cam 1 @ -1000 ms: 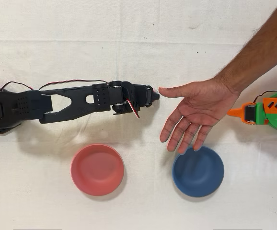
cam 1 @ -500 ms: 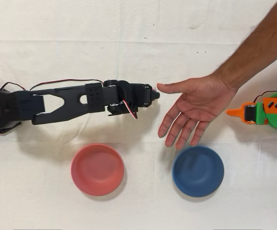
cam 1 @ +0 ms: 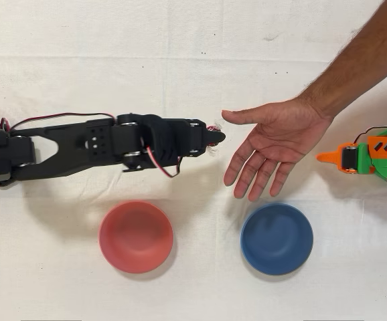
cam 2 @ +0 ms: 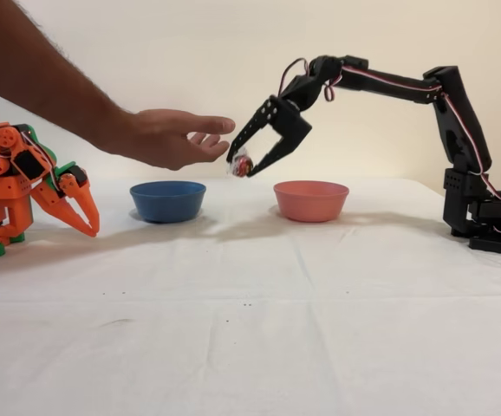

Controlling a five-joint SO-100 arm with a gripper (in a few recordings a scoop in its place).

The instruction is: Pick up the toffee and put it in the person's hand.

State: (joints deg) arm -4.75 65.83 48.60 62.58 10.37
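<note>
Overall, the white cloth-covered table (cam 2: 259, 338) carries both arms, two bowls and the reaching limb of a person. The black arm (cam 2: 441, 95) stands at the right of the fixed view and stretches out level above the table; in the overhead view it runs from the left edge toward the centre. The idle orange arm (cam 2: 25, 186) sits folded at the left of the fixed view. The person's forearm enters from the upper left in the fixed view, and the person's hand (cam 1: 277, 144) is held open, palm up, fingers spread, in the air above the table.

The pink bowl (cam 1: 136, 236) and the blue bowl (cam 1: 276, 239) rest on the cloth, well apart from each other; both hold nothing. In the fixed view the hand hangs above the blue bowl.

The gripper (cam 2: 243, 165) points down and toward the hand, its jaws drawn in on the toffee (cam 2: 240, 165), which is pinched between the fingertips with its crinkly wrapper ends sticking out. The toffee is raised clear of the table, just beside the person's fingertips in the fixed view and near the thumb in the overhead view, not touching the hand
</note>
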